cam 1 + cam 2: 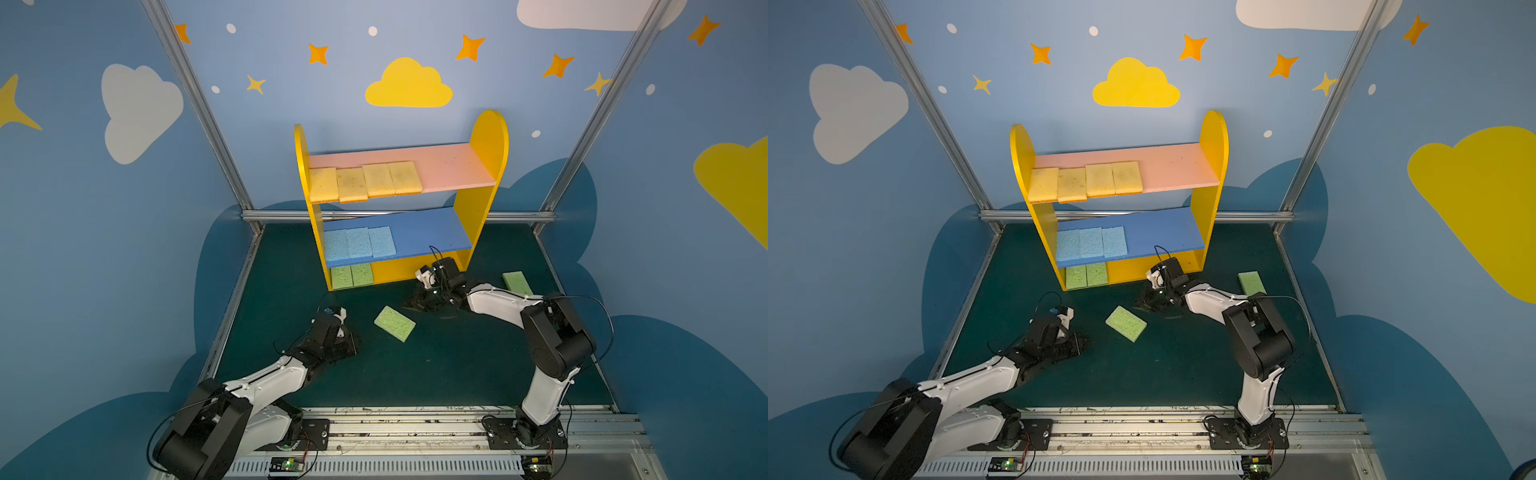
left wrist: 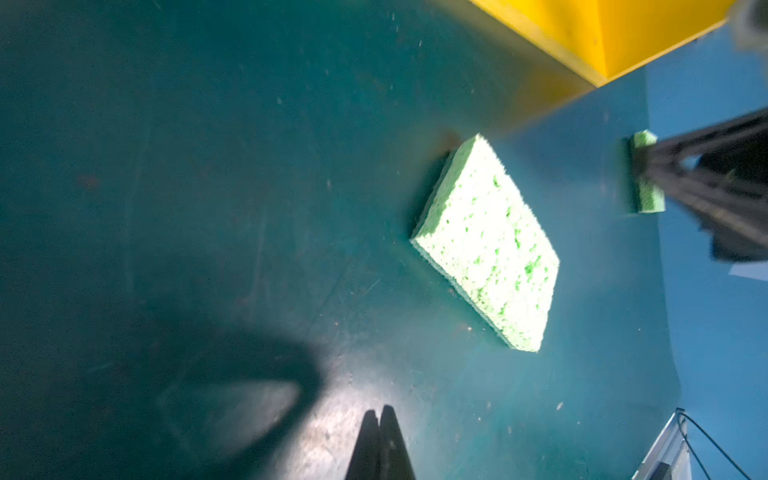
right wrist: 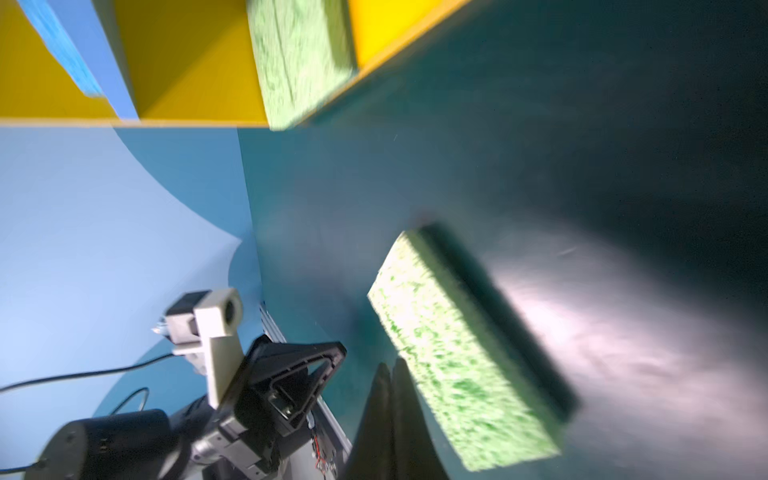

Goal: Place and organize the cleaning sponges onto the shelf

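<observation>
Sponge (image 1: 395, 323), green, centre of frame: likely light, soft, squashy; pinch across narrow width. Pincers together, empty: left gripper (image 2: 379, 419), right gripper (image 3: 390, 374).

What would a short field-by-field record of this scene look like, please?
Shelf: upright at the back of the table
Pink board: four yellow sponges, side by side
Blue board: three blue sponges
Base: two shelved green sponges
Loose on table: centre green sponge between the grippers; right green sponge at the table's right side
Left gripper: shut, empty
Right gripper: shut, empty
</observation>
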Controlling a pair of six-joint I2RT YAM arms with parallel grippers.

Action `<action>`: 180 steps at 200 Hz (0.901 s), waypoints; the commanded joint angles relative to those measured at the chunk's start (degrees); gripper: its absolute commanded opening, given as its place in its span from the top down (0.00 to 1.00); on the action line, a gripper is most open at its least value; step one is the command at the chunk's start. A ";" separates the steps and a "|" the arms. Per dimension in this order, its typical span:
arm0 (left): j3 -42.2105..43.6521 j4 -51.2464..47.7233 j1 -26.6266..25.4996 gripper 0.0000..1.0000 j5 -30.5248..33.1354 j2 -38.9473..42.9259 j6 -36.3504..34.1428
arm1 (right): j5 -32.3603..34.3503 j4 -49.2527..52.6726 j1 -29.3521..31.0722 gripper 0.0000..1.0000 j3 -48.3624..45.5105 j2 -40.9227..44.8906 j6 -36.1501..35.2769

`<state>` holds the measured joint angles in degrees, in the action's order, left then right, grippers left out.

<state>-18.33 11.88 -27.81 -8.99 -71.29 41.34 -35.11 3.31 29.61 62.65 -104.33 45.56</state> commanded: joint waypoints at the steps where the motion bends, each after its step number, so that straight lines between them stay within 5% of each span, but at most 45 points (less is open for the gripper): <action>1: -3.31 4.11 -1.12 0.97 -0.81 -4.34 -0.10 | -1.60 3.27 -2.09 1.00 -1.73 0.77 -3.15; 109: -15.70 8.91 -2.99 0.97 -1.12 -23.65 -0.28 | -3.64 5.05 -2.56 1.00 -0.07 -8.29 -6.39; 180: -20.53 8.24 -2.77 0.97 -1.23 -28.59 -0.82 | -3.12 5.30 -2.75 1.00 -5.44 -4.20 -7.59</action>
<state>-38.61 21.39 -30.79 -10.55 -99.83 41.52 -38.76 7.33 27.83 59.33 -111.35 39.18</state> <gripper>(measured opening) 0.047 0.047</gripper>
